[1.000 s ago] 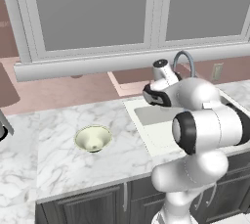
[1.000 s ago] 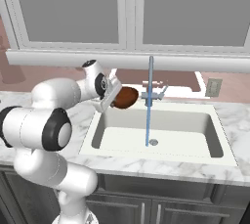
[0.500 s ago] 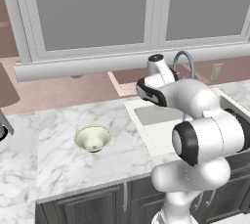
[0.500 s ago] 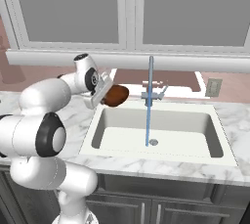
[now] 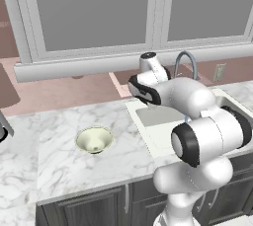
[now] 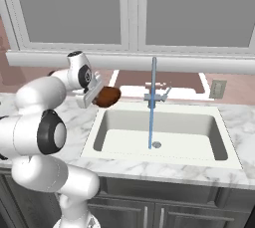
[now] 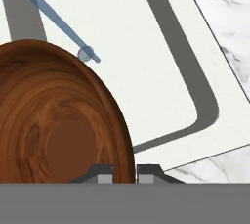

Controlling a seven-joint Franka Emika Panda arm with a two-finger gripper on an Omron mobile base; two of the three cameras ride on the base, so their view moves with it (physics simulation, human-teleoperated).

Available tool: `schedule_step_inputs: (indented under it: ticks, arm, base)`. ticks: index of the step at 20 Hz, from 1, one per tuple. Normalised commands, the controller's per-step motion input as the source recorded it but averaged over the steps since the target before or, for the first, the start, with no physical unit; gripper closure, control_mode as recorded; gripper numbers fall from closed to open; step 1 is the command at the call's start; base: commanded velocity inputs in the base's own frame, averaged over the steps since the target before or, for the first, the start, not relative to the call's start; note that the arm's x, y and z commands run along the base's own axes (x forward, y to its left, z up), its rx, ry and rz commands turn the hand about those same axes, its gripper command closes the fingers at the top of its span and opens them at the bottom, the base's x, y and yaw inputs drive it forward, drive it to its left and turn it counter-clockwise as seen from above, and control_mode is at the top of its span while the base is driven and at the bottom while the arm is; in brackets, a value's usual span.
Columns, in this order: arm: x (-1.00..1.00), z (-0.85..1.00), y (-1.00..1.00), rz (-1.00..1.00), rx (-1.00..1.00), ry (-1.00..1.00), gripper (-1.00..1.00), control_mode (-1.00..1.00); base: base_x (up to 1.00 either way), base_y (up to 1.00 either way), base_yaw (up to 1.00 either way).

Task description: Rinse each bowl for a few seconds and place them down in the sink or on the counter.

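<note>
Right base view: arm bent at the elbow, forearm reaching toward 1 o'clock, wrist turned so the gripper (image 6: pixel 95 97) points sideways over the sink's (image 6: pixel 219 145) left rim. Its fingers are closed to a narrow gap, pinching the rim of the brown bowl (image 6: pixel 107 96), held tilted on edge above the basin's 10 o'clock corner. Water stream (image 6: pixel 151 107) falls to the drain, well apart from the bowl. Cream bowl (image 5: pixel 94 139) sits upright on the counter (image 5: pixel 54 156), at 9 o'clock of the sink.

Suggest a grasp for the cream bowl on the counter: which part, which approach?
Take the cream bowl by its rim, coming straight down, one finger inside and one outside. It sits upright and open on the counter, with bare marble all round; the wall looks thin enough to pinch.
</note>
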Motion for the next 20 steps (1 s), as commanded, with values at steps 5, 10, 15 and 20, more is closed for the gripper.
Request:
schedule_step_inputs:
  ticks: [5, 10, 15, 20]
  arm:
    - [0.0, -0.11, 0.39, 0.05, 0.0, 0.0, 1.0, -1.0]
    - [-0.01, -0.21, 0.35, 0.05, 0.0, -0.03, 1.0, -1.0]
    - [0.0, -0.19, 0.3, 0.06, 0.02, -0.01, 1.0, -1.0]
    - [0.0, -0.14, 0.28, 0.06, 0.04, 0.0, 1.0, -1.0]
  base:
    - [0.0, 0.0, 0.0]
    - [0.0, 0.0, 0.0]
    - [0.0, 0.0, 0.0]
    - [0.0, 0.0, 0.0]
